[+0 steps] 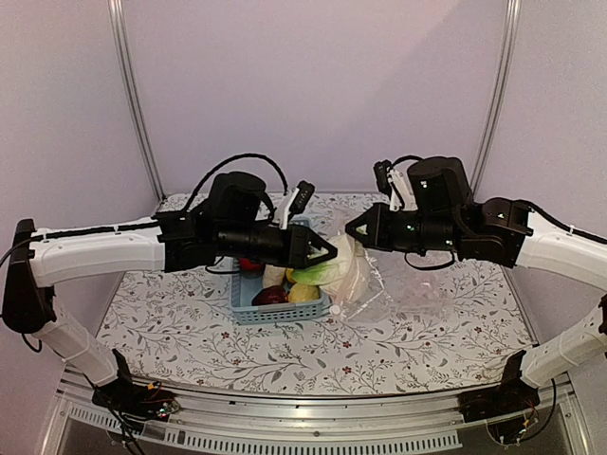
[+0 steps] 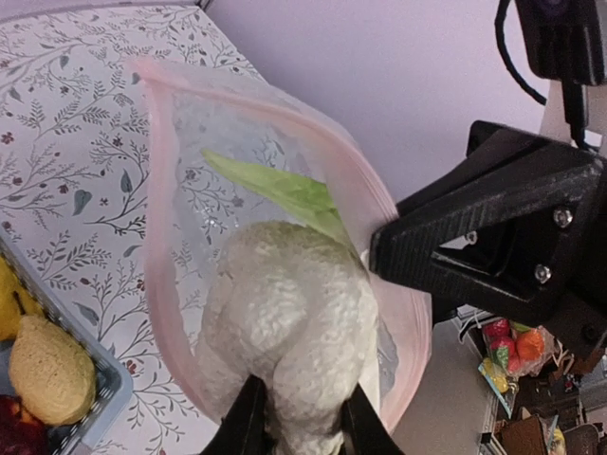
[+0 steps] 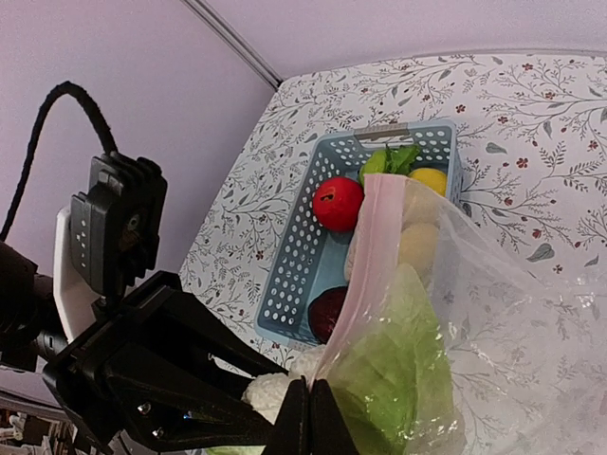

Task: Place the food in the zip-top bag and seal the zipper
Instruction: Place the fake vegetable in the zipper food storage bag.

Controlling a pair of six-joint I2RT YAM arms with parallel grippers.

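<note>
Cauliflower (image 2: pixel 294 322), clenched at its base by the left claw (image 2: pixel 301 419), sits partway through the mouth of the bag (image 2: pixel 190 161), with its leaf (image 2: pixel 275 190) past the pink zipper (image 2: pixel 156 237). The right claw (image 3: pixel 308 408) is clamped on that rim and holds it up off the surface (image 1: pixel 190 322), evidently to present an open mouth to the left arm for insertion. Tomato (image 3: pixel 338 202), lemon (image 3: pixel 429 180) and a purple piece (image 3: pixel 327 308) lie in the basket (image 3: pixel 294 256), so loading appears to be at an early stage and the zipper is unsealed.
</note>
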